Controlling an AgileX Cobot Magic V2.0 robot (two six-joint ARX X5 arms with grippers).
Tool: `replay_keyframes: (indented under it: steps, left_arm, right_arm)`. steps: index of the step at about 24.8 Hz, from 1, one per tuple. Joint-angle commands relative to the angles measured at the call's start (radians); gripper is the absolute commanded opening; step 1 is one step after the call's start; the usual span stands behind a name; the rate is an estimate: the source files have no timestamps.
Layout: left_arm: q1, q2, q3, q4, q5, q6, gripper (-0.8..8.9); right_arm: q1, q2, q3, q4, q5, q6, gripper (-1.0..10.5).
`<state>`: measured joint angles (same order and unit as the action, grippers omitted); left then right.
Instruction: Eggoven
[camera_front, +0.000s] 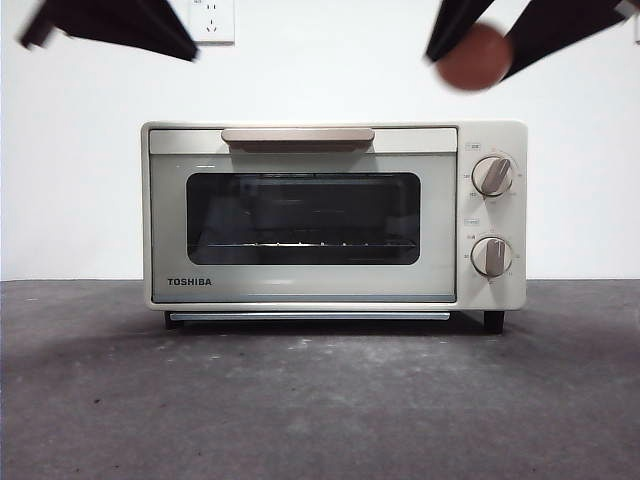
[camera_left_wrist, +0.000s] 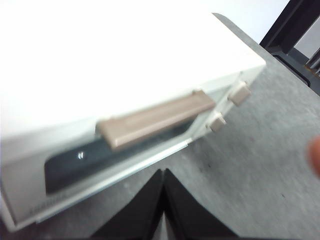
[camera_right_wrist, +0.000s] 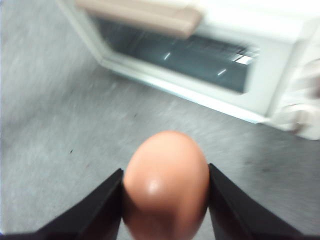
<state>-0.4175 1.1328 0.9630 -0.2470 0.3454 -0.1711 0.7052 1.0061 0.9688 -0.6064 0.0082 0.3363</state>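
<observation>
Standing on a dark grey, mottled table (camera_front: 320, 400), the cream toaster oven (camera_front: 335, 215) faces the front camera with its door closed; the beige handle (camera_front: 298, 137) runs along the door's top edge, and two knobs (camera_front: 492, 175) sit at 3 o'clock of the dark glass window (camera_front: 303, 218). A plain white wall (camera_front: 80, 180) rises behind, with a white socket plate (camera_front: 212, 20) at 11 o'clock of the oven. The right gripper (camera_right_wrist: 166, 192) is clamped on the reddish-brown egg (camera_front: 474, 57), held in the air at 1 o'clock of the oven, above the knob side. The left gripper (camera_left_wrist: 164, 172) hangs above the oven's front, jaws pressed together and holding nothing.
</observation>
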Motion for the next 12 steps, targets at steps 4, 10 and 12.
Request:
replay_keyframes:
  steps: [4,10,12]
  left_arm:
    - [-0.035,0.166,0.101,0.065,-0.019,0.014,0.07]
    - [-0.06,0.282,0.178,0.065,-0.077,0.055,0.07]
    - [-0.064,0.312,0.198,0.066,-0.082,0.057,0.07]
  right_arm:
    - [0.008,-0.101,0.015,-0.051,0.042,-0.023,0.0]
    - [0.008,-0.161,0.015,-0.093,0.052,-0.024,0.0]
    - [0.008,-0.171,0.015,-0.103,0.052,-0.024,0.0]
